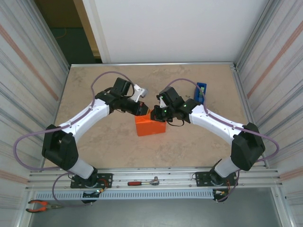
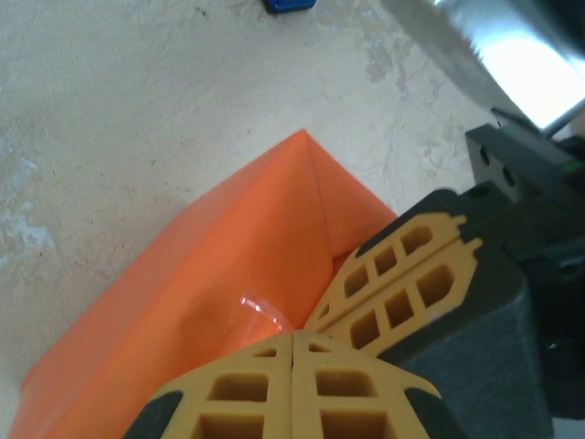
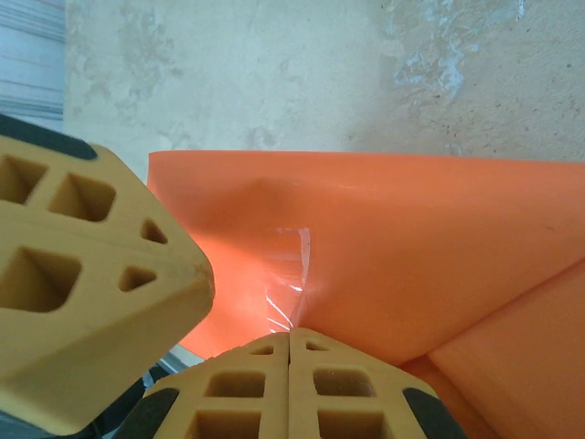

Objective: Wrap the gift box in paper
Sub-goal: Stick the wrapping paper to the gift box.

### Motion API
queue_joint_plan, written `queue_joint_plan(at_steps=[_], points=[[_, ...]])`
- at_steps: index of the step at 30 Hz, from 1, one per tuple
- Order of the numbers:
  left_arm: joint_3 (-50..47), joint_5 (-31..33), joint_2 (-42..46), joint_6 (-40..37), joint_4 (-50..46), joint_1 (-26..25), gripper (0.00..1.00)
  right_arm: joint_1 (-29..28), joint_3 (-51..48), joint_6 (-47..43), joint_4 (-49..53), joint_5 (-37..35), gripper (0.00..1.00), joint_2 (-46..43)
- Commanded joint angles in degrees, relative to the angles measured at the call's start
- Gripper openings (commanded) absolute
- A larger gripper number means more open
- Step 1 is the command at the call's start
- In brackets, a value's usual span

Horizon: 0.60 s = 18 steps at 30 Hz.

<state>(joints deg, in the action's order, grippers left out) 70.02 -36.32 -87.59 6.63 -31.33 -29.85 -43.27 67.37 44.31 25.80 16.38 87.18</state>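
- Paper [image 1: 150,127]: bright orange, folded up into a squat box-shaped parcel. It sits near the middle of the table [image 1: 94,90], just in front of the two gripper heads.
- Gift box: wrapped inside the orange parcel and fully covered, so none of its surface shows.
- Right wrist view: the top face of the parcel is smooth, with one shallow dent. A folded flap runs along the lower right.
- Left wrist view: one parcel corner comes to a sharp point, with a diagonal crease running down from it.
- Clear tape [image 3: 291,274]: a short glossy strip stuck on the orange face, right at the fingertips of both arms.
- Left gripper [image 2: 292,337]: claw narrow, yellow fingers pressed flat together with nothing between them. The tips are moving close to the paper by the tape.
- Right gripper [image 3: 291,334]: claw likewise pinched closed on nothing, tips down at the tape strip. It is angled in close beside the left one, and the two heads almost touch over the far edge of the parcel.
- Blue tape dispenser [image 1: 201,91]: stands upright on the table beyond the right arm, well apart from the parcel. It is too small to tell what it holds.
- Near rail [image 1: 180,176]: a red-handled tool [image 1: 142,182] lies along it between the arm bases.
- Orange-handled pliers [image 1: 40,205]: on the lower ledge at the left corner.
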Motion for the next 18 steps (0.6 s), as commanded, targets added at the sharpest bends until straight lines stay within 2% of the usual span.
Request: queue_joint_plan(at_steps=[1,18], points=[[-2.14,0.11,2.22,-1.2,-0.61,-0.83,0.0,-0.99,-3.3,0.19,7.1,-1.01,0.0,2.91],[-7.01,1.63,3.99,-3.03,0.32,-1.37,0.0,-0.98,-1.85,0.6,6.58,-0.04,0.0,3.59]])
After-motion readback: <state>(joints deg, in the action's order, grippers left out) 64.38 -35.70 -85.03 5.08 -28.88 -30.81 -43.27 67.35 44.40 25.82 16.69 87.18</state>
